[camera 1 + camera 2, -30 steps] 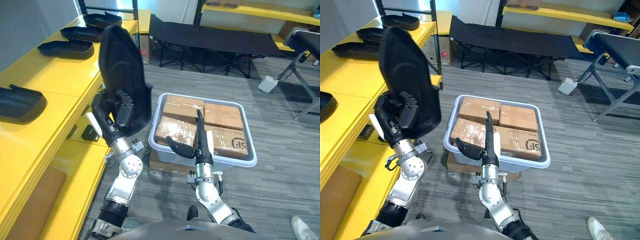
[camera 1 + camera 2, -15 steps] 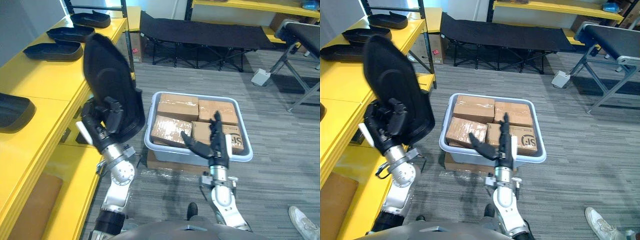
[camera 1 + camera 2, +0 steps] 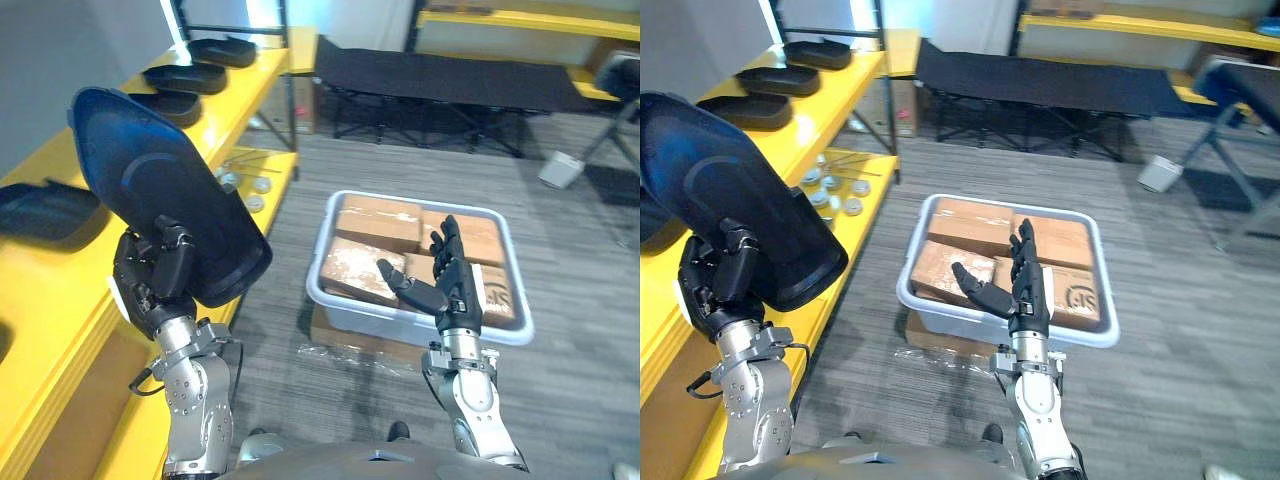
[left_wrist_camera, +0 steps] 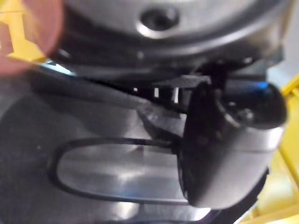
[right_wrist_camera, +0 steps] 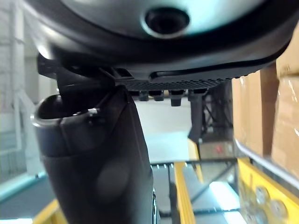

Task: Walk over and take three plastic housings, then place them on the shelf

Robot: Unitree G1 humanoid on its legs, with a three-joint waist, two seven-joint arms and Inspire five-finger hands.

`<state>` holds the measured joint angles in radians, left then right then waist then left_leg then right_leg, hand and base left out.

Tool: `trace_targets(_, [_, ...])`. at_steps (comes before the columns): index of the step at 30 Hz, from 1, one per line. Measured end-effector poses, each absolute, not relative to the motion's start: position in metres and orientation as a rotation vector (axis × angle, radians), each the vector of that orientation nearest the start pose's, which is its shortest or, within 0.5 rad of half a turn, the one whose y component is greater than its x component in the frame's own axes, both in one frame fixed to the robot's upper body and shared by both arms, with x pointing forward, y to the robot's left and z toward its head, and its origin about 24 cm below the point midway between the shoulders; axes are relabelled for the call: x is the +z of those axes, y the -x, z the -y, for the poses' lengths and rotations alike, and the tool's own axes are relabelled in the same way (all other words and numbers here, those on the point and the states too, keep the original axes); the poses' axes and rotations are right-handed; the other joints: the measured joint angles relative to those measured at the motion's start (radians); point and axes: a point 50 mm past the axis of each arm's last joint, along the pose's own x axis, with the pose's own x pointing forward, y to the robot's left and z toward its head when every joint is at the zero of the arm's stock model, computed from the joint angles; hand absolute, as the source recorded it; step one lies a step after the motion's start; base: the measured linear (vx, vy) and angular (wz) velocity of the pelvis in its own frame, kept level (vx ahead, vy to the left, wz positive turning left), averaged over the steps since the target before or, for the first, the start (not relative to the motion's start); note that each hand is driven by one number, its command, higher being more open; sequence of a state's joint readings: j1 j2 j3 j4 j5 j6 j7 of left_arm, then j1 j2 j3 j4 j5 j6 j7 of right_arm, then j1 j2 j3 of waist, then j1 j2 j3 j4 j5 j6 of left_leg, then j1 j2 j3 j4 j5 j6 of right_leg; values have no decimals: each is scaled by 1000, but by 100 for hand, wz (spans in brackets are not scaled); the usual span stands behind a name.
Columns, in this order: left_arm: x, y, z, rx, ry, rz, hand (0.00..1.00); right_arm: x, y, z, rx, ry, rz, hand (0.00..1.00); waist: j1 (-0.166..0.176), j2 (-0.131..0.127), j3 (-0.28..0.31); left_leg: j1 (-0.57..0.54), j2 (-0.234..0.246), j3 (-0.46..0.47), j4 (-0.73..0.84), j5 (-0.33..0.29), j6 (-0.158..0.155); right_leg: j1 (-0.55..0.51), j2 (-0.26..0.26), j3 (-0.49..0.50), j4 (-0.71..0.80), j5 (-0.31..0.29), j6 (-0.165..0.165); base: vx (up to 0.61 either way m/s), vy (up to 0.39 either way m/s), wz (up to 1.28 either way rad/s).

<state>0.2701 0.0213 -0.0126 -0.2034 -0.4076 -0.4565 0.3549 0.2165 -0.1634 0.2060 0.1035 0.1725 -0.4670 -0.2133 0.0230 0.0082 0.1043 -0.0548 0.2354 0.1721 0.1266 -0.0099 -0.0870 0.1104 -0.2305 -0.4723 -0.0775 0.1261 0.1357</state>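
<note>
Clutching a black plastic housing (image 3: 160,190) in the curled fingers of the left hand (image 3: 155,285), gripped low on the shell and raised beside the near edge of the yellow shelf (image 3: 845,95). Stands the housing nearly upright, long axis running up and leaning toward the shelf side, one broad face turned to the head camera. Holds the right hand (image 3: 450,285) empty and spread, fingers straight, in front of the near rim of the grey bin (image 3: 420,325) packed with cardboard boxes (image 3: 380,222), well apart from the housing. Shows more housings lying flat on the shelf: a row (image 3: 185,75) toward the far end and another (image 3: 40,205) near the held one. Puts the shelf top squarely on the left hand's side, so probably calls for tipping the long axis down flat and reaching left onto the bare stretch between the lying housings, with the right hand too far off to help
</note>
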Motion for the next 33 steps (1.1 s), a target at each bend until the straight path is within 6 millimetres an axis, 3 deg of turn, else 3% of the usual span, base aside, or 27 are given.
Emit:
trace_targets(2, [59, -184, -194, 471, 450, 320, 0, 13, -205, 154, -59, -29, 107, 100, 48, 14, 10, -3, -12, 10, -39, 67, -57, 14, -20, -53, 14, 3, 7, 3, 58, 90])
trace_targets(6, [51, -174, -201, 501, 451, 274, 0, 20, -212, 128, 53, -26, 136, 100, 84, 7, 14, 46, -58, -21, -154, 120, -41, 39, -55, -93, 47, -39, 14, 13, 66, 45])
trace_targets(9, [51, -170, -199, 469, 439, 267, 0, 19, -210, 118, 75, -51, 133, 100, 83, 4, 15, 54, -75, -49, -214, 154, -31, 49, -65, -102, 93, -106, 39, -28, -2, 78])
trace_targets(12, [61, -173, -192, 363, 433, 300, 0, 19, -210, 117, 52, -55, 131, 100, 84, 1, 15, 11, -99, -127, -211, 179, -25, 47, -65, -91, 129, -148, 29, -11, -6, 78])
trace_targets(20, [59, -169, -183, 246, 424, 272, 0, 28, -222, 113, 102, -7, 171, 100, 90, -1, 16, -5, -100, -170, -210, 206, -37, 52, -53, -81, 146, -165, 30, 6, -38, 20])
trace_targets(25, [59, -169, -181, 212, 420, 273, 0, 28, -221, 115, 166, 20, 171, 100, 89, 2, 27, -21, -84, -182, -211, 206, -27, 45, -30, -74, 144, -174, 40, -81, -38, 6])
trace_targets(29, [59, -170, -172, 163, 435, 268, 0, 30, -220, 113, 199, 13, 193, 100, 105, 4, 31, -37, -88, -205, -210, 218, -25, 47, -28, -91, 146, -174, 39, -50, -16, 17])
trace_targets(33, [58, -169, -176, 174, 460, 269, 0, 32, -222, 110, 225, 12, 203, 100, 116, 13, 41, -39, -93, -211, -210, 221, -24, 43, -36, -97, 167, -184, 41, -26, -1, 8])
